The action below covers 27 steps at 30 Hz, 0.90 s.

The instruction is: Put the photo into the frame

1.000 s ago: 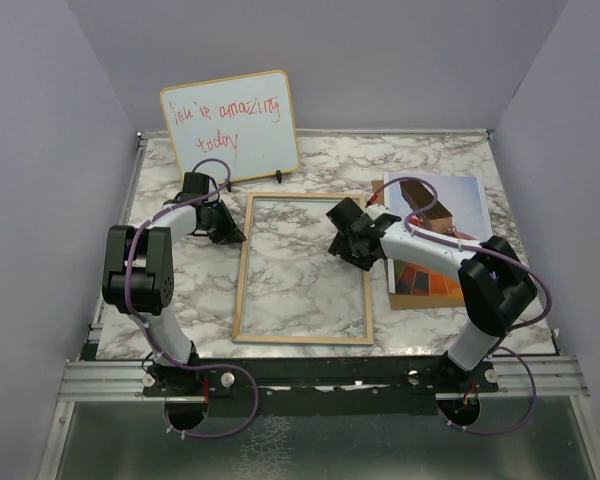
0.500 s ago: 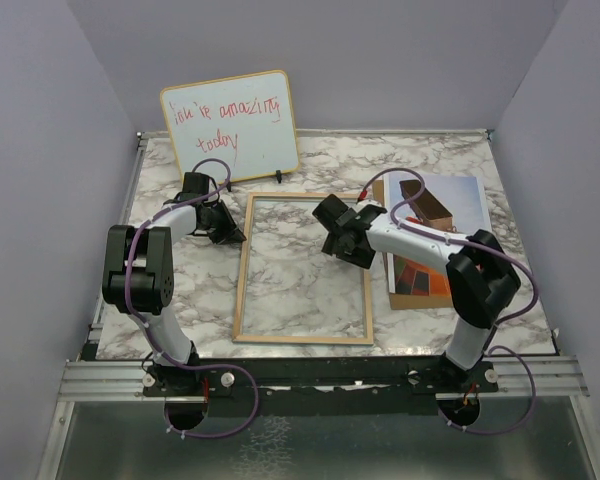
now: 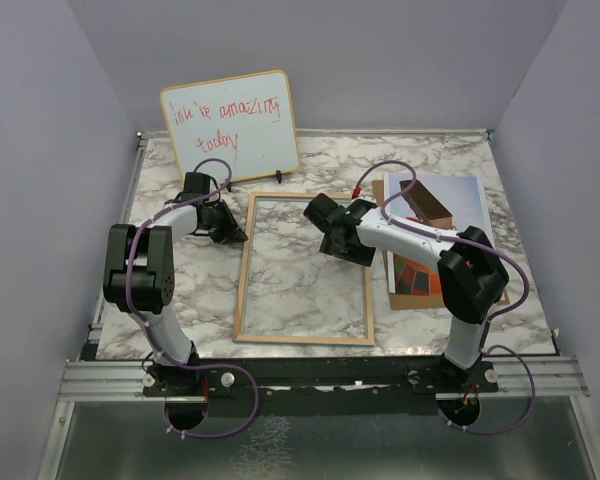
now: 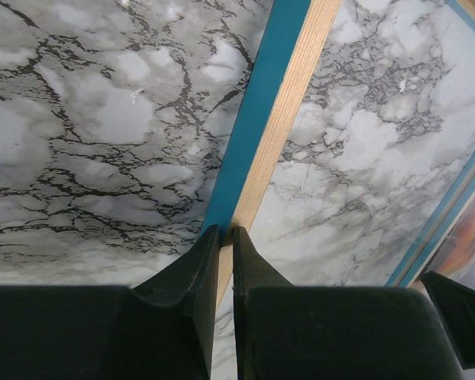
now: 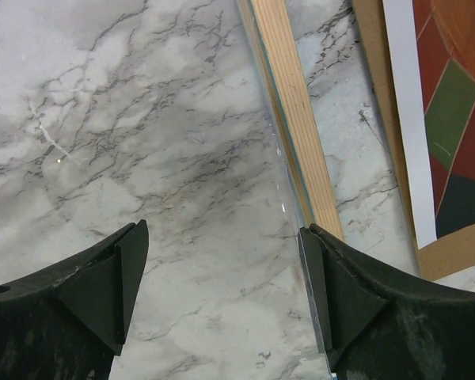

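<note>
Frame: the frame (image 3: 243, 280) lies flat mid-counter, wood face up, with marble showing through the pane.
Photo: the photo (image 3: 466, 203) lies right of the frame, on a brown backing board (image 3: 379, 192) and partly under the right arm.
Left gripper: the left gripper (image 3: 230, 233) is at the frame's left rail, near the far corner.
Left wrist view only: the frame (image 4: 281, 119) has a bright blue side under the wood. The left gripper (image 4: 226, 237) has its fingers (image 4: 198, 273) drawn to a thin slit, tips on the rail. I cannot tell if they pinch it.
Right gripper: the right gripper (image 3: 323, 224) hangs over the pane's far right part.
Right wrist view only: the right gripper (image 5: 222, 269) is spread wide and holds nothing, one finger by the frame's (image 5: 297, 134) right rail. Beyond are the backing board (image 5: 370, 87) and the photo's (image 5: 451, 119) white border.
Surface: grey-veined white marble counter (image 3: 430, 160).
Room: plain pale lilac walls, and a whiteboard (image 3: 230, 125) with red handwriting propped at the back.
</note>
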Each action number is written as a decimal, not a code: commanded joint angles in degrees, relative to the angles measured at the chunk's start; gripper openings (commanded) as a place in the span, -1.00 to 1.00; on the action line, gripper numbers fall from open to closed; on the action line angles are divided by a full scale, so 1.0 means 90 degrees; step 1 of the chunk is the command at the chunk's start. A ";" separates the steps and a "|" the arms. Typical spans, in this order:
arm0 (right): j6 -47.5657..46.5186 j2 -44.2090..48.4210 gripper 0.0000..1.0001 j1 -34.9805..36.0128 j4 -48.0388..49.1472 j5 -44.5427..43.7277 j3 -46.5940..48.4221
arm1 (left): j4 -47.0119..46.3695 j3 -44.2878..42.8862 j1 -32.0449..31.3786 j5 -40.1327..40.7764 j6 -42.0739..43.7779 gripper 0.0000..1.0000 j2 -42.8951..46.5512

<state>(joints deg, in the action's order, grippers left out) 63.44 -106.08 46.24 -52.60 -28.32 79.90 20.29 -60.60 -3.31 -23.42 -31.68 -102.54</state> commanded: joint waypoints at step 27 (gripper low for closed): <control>-0.0541 0.1297 0.71 -0.0269 0.1309 0.1023 -0.1168 | 0.0458 0.0288 -0.0159 0.0366 0.0219 -0.74 -0.0451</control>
<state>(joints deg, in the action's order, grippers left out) 58.41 -98.21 45.39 -46.04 -23.53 72.97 19.75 -60.60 -3.44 -24.12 -31.68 -102.80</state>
